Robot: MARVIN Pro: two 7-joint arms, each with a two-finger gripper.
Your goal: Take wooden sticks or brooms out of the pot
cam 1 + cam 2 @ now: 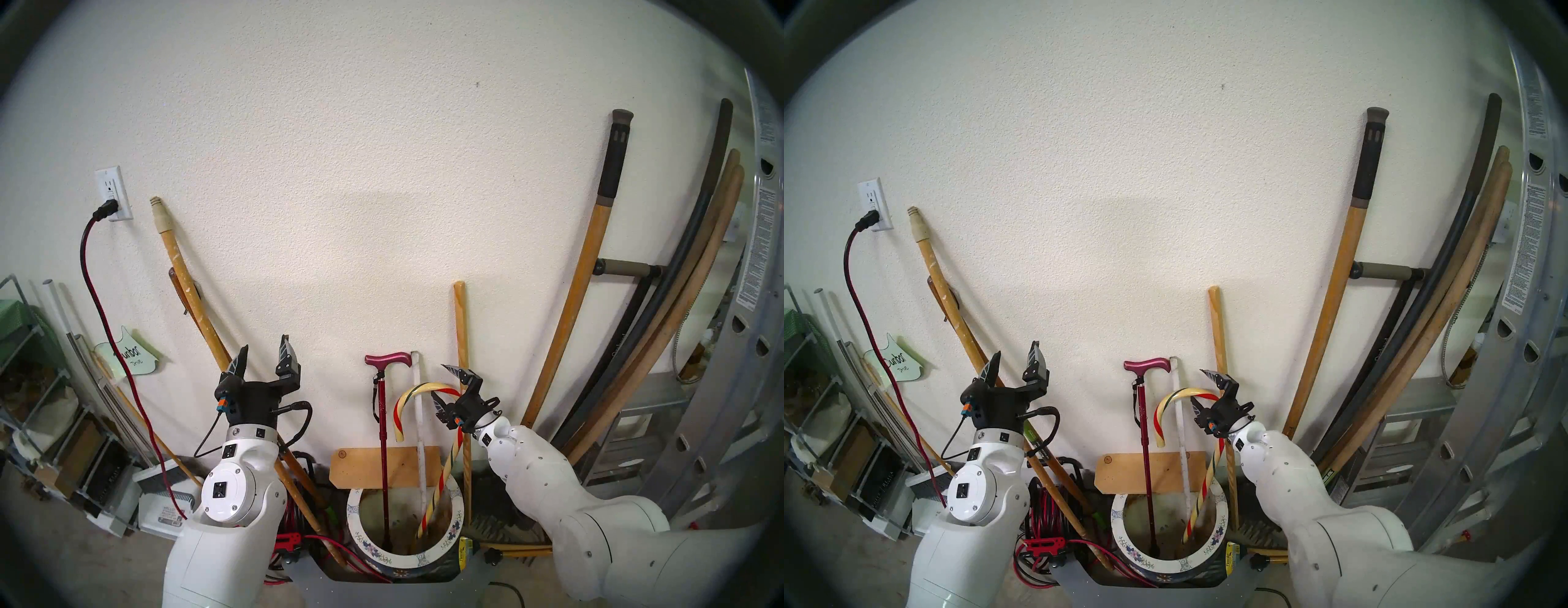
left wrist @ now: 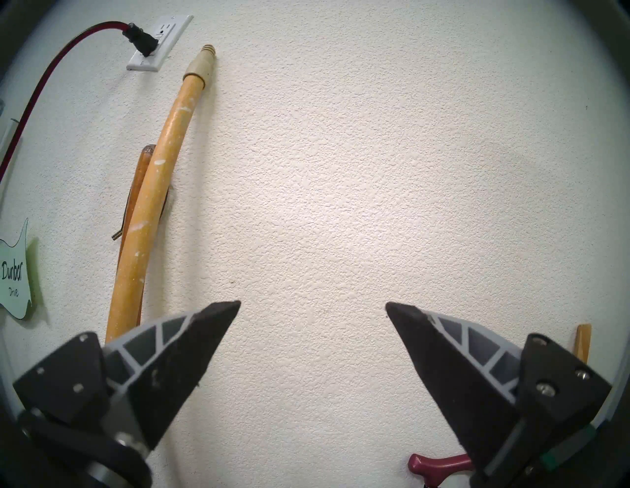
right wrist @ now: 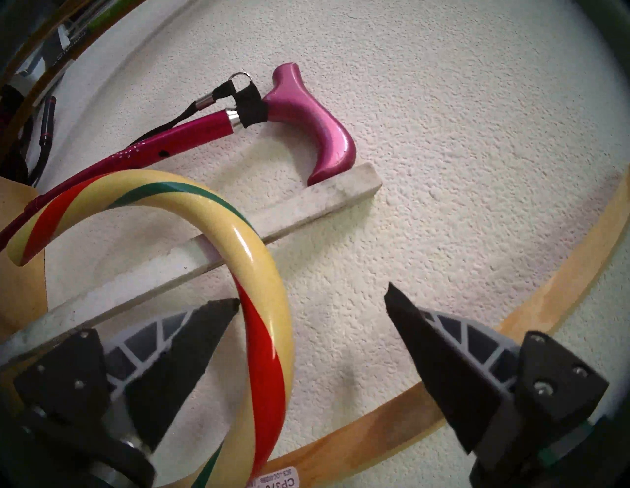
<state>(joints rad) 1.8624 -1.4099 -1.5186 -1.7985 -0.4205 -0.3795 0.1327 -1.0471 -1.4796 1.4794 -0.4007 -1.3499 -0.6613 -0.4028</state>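
Observation:
The pot, with a white flowered rim, stands on the floor by the wall between my arms. In it stand the striped candy-cane stick, the magenta cane and the white slat, all leaning on the wall. My right gripper is open, with the candy-cane stick just below its hook between the jaws, close against one finger. The magenta cane and slat lie beyond it. My left gripper is open and empty, raised left of the cane's handle.
Tan tool handles lean on the wall at left, right and just behind my right gripper. An aluminium ladder stands far right. A red cord runs from the outlet. A wooden board stands behind the pot.

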